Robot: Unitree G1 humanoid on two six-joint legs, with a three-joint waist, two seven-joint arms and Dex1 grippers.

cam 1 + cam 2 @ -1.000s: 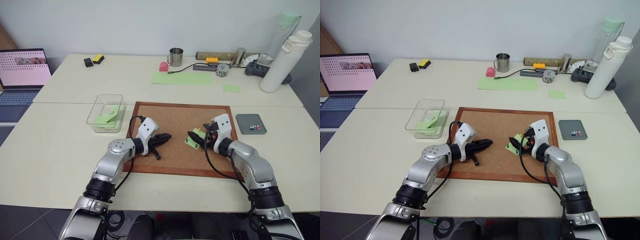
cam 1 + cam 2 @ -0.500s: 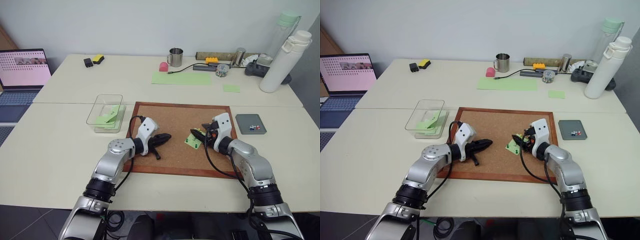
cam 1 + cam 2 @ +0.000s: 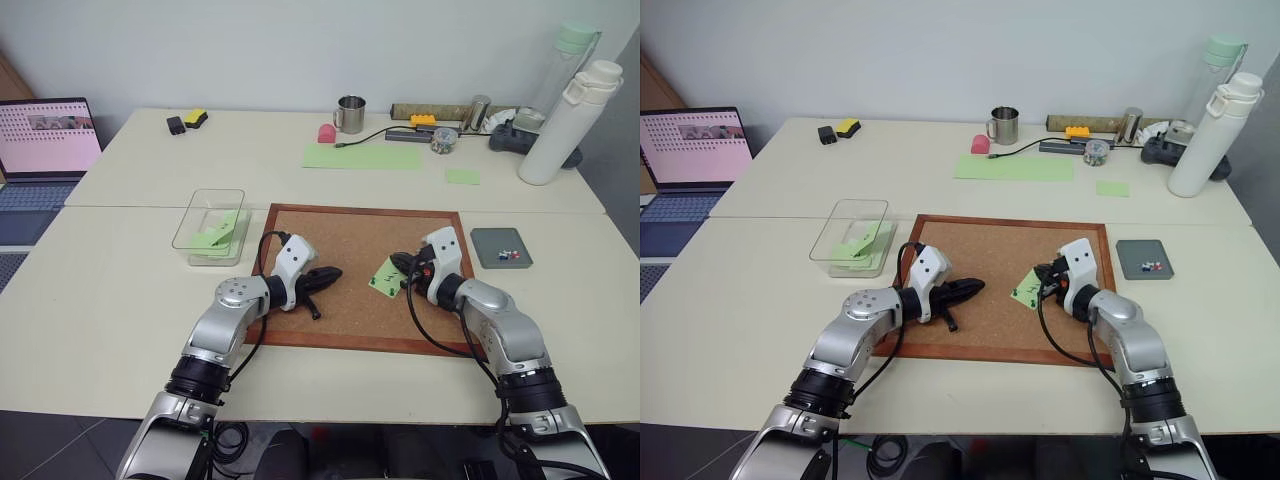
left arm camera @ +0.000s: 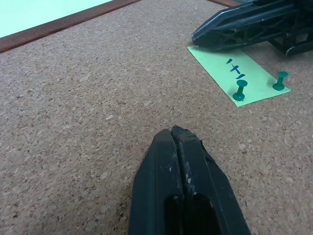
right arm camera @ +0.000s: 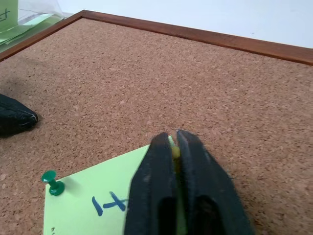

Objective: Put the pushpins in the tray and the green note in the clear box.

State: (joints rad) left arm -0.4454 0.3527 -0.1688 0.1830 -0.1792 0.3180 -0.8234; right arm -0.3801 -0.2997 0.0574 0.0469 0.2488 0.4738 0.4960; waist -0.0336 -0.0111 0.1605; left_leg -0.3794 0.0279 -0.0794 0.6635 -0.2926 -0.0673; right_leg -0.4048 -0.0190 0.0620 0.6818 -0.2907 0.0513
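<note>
1. My two arms reach over the cork board (image 3: pixel 330 232): left arm bent inward, right arm angled in from the other side.
2. The clear box (image 3: pixel 210 232) sits just off the board's left edge, green slips inside.
3. The tray (image 3: pixel 501 247) lies just right of the board, a few pushpins (image 3: pixel 509 254) in it.
4. My right gripper (image 5: pixel 176 147) is clamped tight on a yellow-headed pin at the green note (image 3: pixel 387 276), which lies on the board.
5. My left gripper (image 4: pixel 175 134) hovers low, fingers pressed together, holding nothing.
6. Two green pins (image 4: pixel 239 91) stand in the note.
</note>
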